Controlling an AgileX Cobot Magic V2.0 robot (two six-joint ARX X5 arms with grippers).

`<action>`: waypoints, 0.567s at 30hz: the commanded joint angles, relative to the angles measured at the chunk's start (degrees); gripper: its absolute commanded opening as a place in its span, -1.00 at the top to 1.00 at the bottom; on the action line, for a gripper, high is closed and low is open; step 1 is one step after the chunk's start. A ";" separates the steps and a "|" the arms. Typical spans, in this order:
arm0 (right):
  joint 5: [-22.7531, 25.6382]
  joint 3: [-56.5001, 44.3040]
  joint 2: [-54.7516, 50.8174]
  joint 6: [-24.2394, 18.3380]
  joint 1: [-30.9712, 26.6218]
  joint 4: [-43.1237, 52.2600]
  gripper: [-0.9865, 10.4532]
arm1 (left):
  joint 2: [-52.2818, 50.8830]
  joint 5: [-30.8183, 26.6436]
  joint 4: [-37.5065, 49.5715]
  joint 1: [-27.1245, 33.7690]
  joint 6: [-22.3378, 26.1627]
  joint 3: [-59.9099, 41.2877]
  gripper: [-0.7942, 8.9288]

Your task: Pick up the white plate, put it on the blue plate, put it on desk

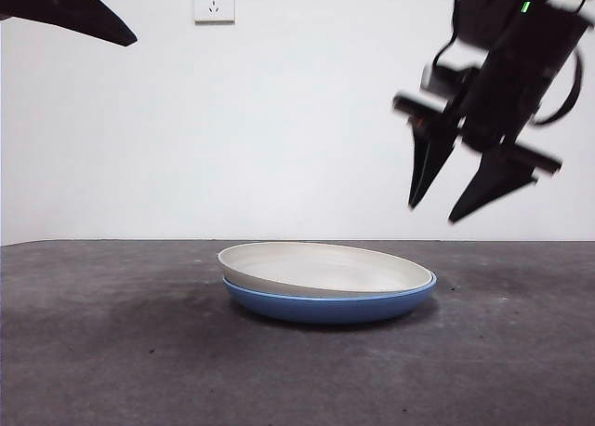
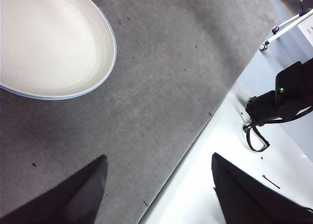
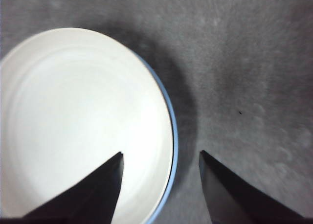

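The white plate (image 1: 321, 268) rests nested inside the blue plate (image 1: 330, 307) in the middle of the desk (image 1: 112, 352). High at the right, my right gripper (image 1: 456, 198) hangs open and empty above the stack's right rim, blurred. Its wrist view shows the white plate (image 3: 78, 126) with the blue plate's rim (image 3: 172, 136) as a thin edge, the right gripper (image 3: 161, 158) straddling that rim from above. My left gripper (image 2: 159, 168) is open, raised off to the side; the white plate (image 2: 49, 43) and a sliver of blue rim (image 2: 73, 96) show in its view.
The desk's edge (image 2: 195, 136) runs past the left gripper, with pale floor and a dark device with a green light (image 2: 283, 94) beyond. A white wall with a socket (image 1: 214, 0) stands behind the desk.
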 commanded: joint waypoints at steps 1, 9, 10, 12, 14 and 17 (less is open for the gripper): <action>-0.02 1.09 -3.19 -3.91 0.26 -2.34 0.39 | 0.26 0.44 0.57 -0.48 1.07 0.48 0.13; -0.31 1.09 -17.11 -8.66 1.64 -13.57 0.39 | 0.28 0.44 0.66 -0.48 1.07 0.48 0.13; -0.24 1.09 -18.67 -9.09 1.90 -14.88 0.39 | 0.26 0.44 0.66 -0.48 1.07 0.48 0.13; -0.24 1.07 -22.16 -9.97 2.60 -17.59 0.39 | 0.28 0.42 0.66 -0.48 1.07 0.48 0.13; -0.28 1.07 -25.42 -10.21 3.34 -19.71 0.39 | 0.28 0.42 0.66 -0.48 1.07 0.48 0.13; -0.28 0.96 -29.44 -10.75 4.61 -22.97 0.40 | 0.28 0.42 0.66 -0.48 1.07 0.48 0.13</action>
